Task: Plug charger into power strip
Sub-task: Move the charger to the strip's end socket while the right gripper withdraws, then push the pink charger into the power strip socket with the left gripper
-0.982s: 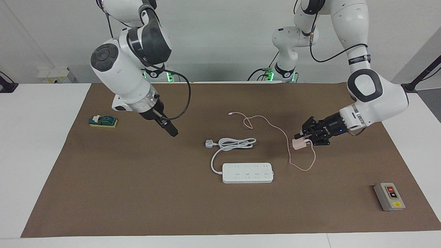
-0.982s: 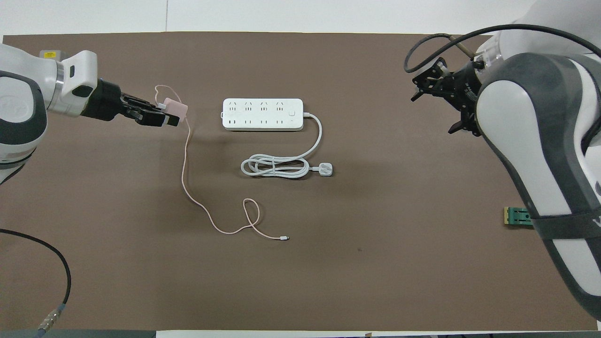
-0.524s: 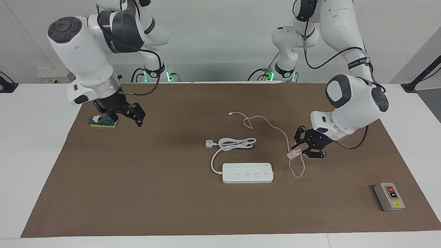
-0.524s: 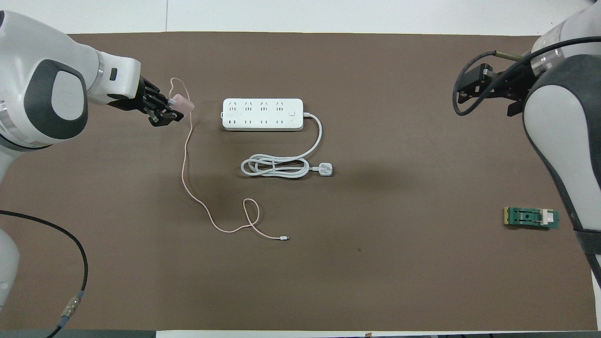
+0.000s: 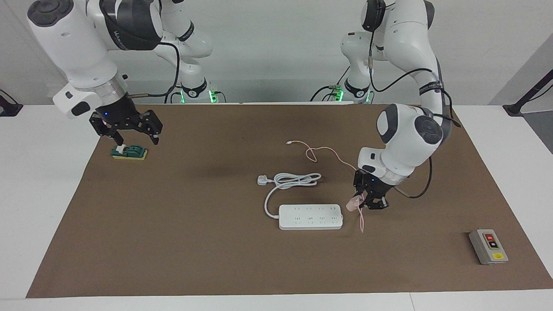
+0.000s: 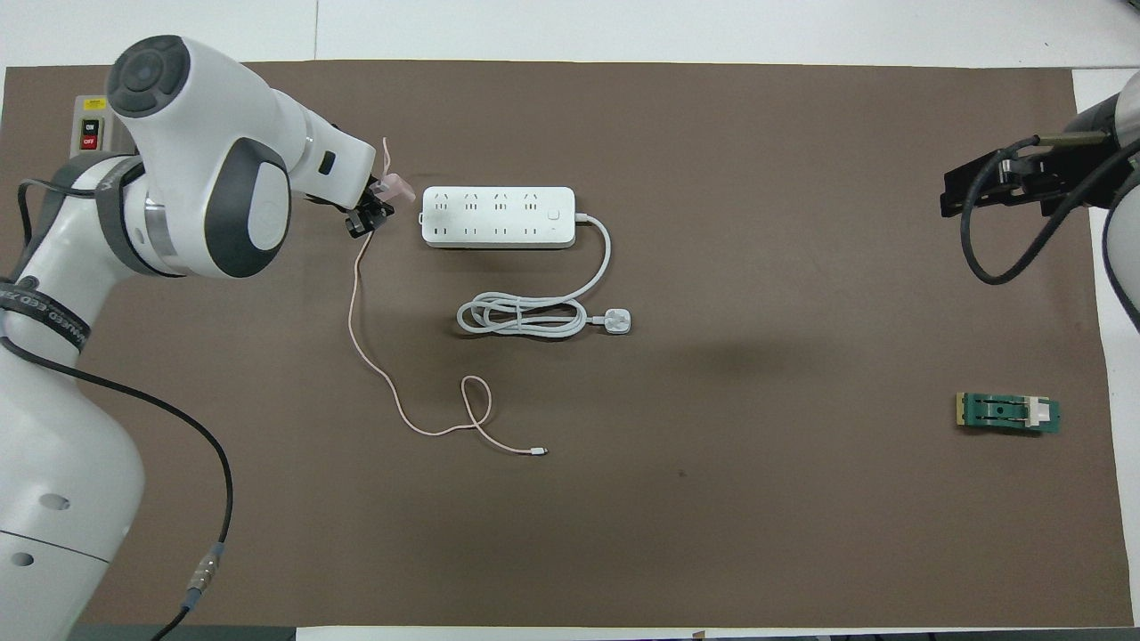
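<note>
Two arms | left gripper clamped on small pale-pink cube charger, in the air just beside long flat white power strip | step: carrying to socket | next: prongs down over an outlet | right gripper jaws apart, moving high up, well clear of green block.

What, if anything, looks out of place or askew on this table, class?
Only small things. The charger, held up in the shut left gripper beside the power strip, sits tilted. Its cable trails in a loose loop across the mat. The right gripper moves open, high up and well clear of a green block.
</note>
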`<control>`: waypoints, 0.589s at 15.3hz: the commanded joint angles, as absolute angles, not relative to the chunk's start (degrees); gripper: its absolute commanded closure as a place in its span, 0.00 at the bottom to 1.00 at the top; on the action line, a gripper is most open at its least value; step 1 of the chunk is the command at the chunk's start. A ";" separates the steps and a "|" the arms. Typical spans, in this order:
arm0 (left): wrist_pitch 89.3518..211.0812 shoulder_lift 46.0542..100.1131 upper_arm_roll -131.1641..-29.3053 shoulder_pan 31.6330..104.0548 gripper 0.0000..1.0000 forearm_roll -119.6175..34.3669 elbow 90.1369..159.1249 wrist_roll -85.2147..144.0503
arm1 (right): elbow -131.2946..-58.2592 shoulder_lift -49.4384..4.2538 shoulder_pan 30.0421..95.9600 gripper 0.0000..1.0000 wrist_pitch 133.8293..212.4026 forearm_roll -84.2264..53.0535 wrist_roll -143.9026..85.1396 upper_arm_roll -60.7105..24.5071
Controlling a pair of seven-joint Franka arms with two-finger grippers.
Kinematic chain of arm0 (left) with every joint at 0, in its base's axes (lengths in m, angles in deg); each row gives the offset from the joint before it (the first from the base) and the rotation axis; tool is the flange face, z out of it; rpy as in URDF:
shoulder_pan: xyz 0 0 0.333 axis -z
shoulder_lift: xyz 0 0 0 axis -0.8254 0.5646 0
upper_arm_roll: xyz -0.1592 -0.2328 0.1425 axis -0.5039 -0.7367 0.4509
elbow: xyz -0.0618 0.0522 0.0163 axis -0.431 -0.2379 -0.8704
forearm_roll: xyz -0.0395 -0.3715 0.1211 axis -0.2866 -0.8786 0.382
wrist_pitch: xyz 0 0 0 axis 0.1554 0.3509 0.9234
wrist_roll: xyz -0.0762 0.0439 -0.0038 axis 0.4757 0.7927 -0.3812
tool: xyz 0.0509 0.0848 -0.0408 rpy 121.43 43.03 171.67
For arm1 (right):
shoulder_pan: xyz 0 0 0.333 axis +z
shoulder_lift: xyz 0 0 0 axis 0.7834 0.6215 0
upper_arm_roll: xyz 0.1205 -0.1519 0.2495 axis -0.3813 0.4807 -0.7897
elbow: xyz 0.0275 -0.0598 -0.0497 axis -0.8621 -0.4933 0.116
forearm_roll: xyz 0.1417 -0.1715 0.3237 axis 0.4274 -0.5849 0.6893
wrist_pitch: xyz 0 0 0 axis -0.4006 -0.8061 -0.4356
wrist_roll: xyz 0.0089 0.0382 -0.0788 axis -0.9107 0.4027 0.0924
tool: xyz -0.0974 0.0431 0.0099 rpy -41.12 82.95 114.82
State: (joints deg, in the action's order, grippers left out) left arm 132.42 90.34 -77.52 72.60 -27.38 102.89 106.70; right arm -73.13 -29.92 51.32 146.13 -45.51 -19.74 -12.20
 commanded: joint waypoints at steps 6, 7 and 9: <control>135.67 91.68 -76.68 77.16 1.00 -19.08 103.93 108.14 | -90.16 -42.15 50.96 0.00 147.97 -46.53 -20.68 -10.64; 135.67 91.68 -76.68 77.25 1.00 -18.37 104.29 108.40 | -89.99 -42.07 50.87 0.00 148.41 -46.18 -20.42 -10.38; 136.19 91.68 -76.59 77.25 1.00 -17.84 104.81 110.07 | -89.90 -41.98 50.87 0.00 148.33 -46.09 -20.50 -10.37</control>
